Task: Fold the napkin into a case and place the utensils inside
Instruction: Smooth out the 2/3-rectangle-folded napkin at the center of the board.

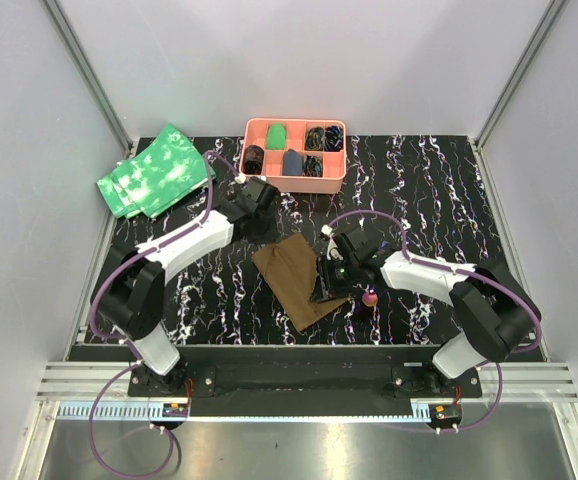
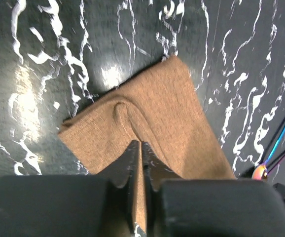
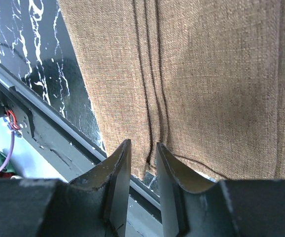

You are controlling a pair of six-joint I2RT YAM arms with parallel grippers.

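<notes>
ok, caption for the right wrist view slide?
Right wrist view: gripper open at the edge of the folded brown napkin on the black marbled table.

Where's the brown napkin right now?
In the top view the napkin lies folded near the middle of the table, just left of the utensils and closer to the near edge than the pink tray.

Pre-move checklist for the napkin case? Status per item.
1. Napkin folded to a strip: not ok, still wide.
2. Cloth flat: not ok, ridge by the left gripper.
3. Left gripper clear of cloth: cannot tell, jaws almost together.
4. Right gripper open: ok, jaws apart at the cloth's edge.
5. Utensils inside: not ok, on the table beside the napkin.
</notes>
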